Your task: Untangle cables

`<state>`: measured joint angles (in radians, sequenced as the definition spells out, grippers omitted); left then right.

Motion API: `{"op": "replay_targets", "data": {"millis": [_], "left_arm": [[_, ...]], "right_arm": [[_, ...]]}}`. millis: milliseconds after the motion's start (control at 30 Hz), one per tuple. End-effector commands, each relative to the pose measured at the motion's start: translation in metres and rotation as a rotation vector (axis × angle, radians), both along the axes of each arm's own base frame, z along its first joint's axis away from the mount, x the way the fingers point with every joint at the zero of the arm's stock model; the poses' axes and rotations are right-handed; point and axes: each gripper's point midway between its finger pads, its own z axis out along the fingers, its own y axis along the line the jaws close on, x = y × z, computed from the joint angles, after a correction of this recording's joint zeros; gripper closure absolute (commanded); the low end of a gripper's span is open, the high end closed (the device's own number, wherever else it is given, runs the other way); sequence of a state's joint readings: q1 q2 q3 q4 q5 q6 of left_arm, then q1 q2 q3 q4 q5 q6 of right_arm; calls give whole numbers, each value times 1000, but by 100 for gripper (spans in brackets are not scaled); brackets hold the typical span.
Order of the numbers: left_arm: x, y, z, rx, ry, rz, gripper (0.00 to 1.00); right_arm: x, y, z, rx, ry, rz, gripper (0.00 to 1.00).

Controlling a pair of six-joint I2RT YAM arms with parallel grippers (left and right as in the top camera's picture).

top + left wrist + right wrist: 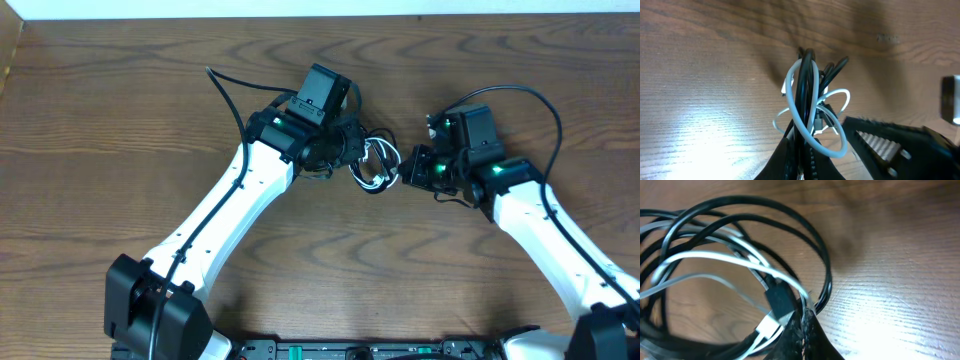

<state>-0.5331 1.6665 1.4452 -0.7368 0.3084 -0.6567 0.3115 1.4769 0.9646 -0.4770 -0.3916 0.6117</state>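
A small bundle of cables (374, 165), white and black cords looped together, hangs between my two grippers over the middle of the wooden table. My left gripper (348, 152) is shut on the bundle's left side; its wrist view shows black and white loops (807, 95) rising from between the closed fingers (802, 160). My right gripper (405, 170) is shut on the bundle's right side; its wrist view shows wide black and white loops (740, 245), a black plug (780, 300) and a white plug (767, 326) beside the closed fingers (805, 330).
The wooden table (120, 120) spreads all round the arms. A thick black arm wire (225, 95) curves up behind the left arm and another (530, 95) arcs over the right arm. The right gripper's ribbed finger (890, 145) shows in the left wrist view.
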Motion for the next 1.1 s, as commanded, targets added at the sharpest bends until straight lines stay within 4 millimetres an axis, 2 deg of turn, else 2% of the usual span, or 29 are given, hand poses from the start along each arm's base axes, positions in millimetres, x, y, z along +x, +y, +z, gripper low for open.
{"op": "replay_targets", "data": {"millis": [0, 100, 200, 433, 600, 733, 833, 967, 1067], "left_arm": [[-1, -1, 0, -7, 11, 20, 93], [-2, -4, 1, -26, 19, 11, 93], [-5, -12, 5, -71, 30, -15, 92], [-13, -34, 19, -199, 54, -94, 93], [-20, -52, 36, -322, 74, -162, 92], [-24, -61, 54, -448, 108, -202, 93], [-20, -62, 70, -534, 105, -234, 93], [-1, -43, 68, -519, 63, -190, 93], [15, -25, 55, -428, 8, -128, 92]], "right_arm": [[0, 17, -6, 26, 10, 28, 99], [5, 31, 0, 78, -20, 53, 99], [8, 37, -2, 85, -29, 53, 99], [12, 42, -27, 63, 16, 42, 99], [25, 46, -35, 83, 0, 20, 99], [39, 45, -27, 110, -48, -6, 92], [46, 49, -15, 168, -85, 14, 82], [48, 39, 6, 267, -90, 34, 74], [47, 27, 27, 315, -117, 57, 70]]}}
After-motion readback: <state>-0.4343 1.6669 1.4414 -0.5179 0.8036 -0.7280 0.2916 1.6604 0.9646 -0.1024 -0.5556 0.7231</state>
